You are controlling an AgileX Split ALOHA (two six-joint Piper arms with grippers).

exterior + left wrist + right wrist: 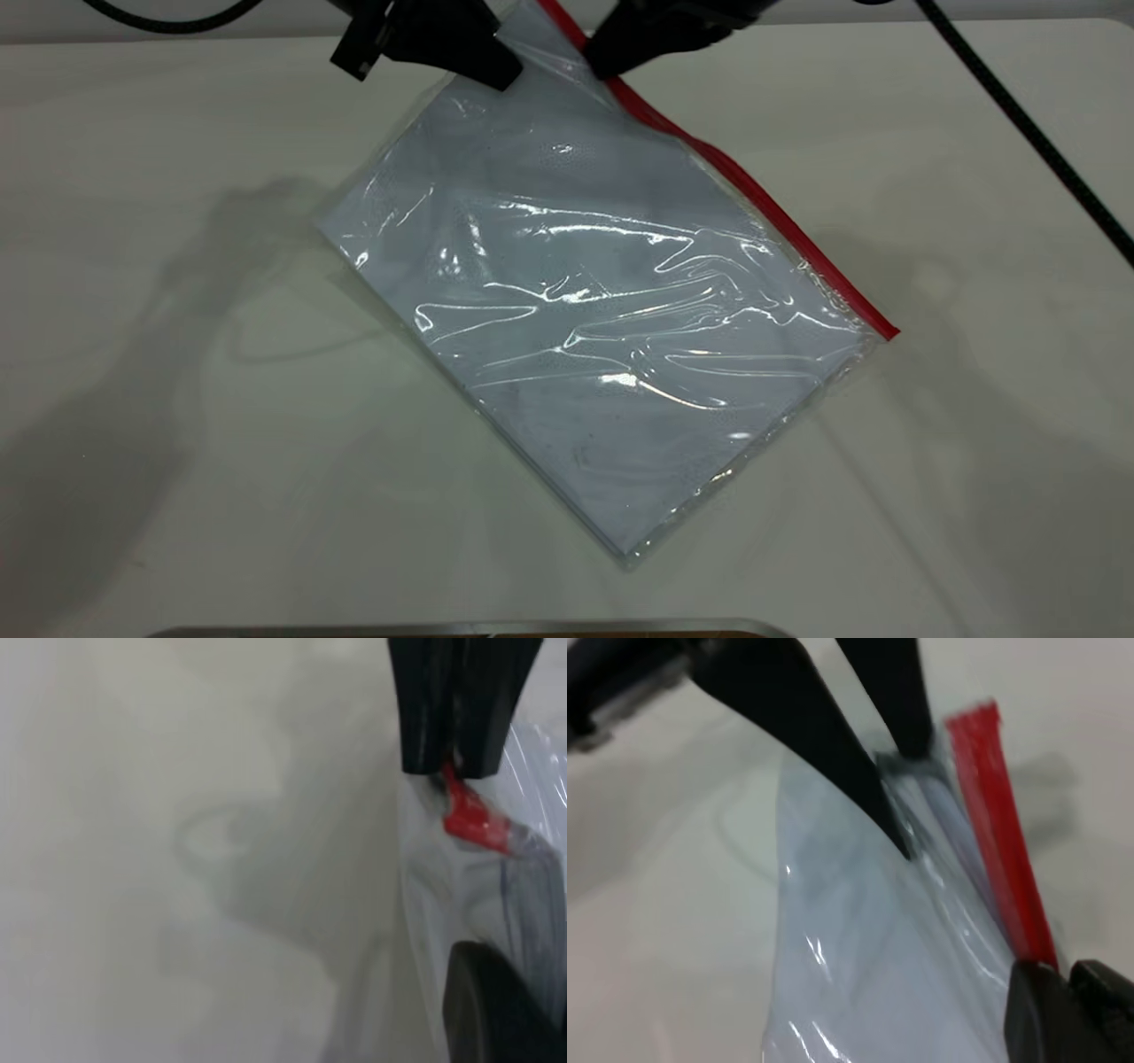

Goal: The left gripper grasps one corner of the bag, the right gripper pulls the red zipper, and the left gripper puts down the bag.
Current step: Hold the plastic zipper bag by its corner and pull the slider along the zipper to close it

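The bag (602, 292) lies diagonally on the white table, its far corner lifted. The red zipper (762, 199) runs along its right long edge. My left gripper (500, 71) is shut on the bag's far corner, just left of the zipper end. My right gripper (607, 64) is shut on the red zipper close beside it. In the right wrist view the zipper (1001, 824) runs into my right gripper (1063, 979), and the left gripper (911, 802) pinches the bag (859, 974). In the left wrist view the right gripper (456, 762) holds the zipper (474, 819) at its red end.
A black braided cable (1028, 133) crosses the table (177, 354) at the far right. A metal edge (461, 629) lies along the near side. Both grippers are within a hand's width of each other at the far edge.
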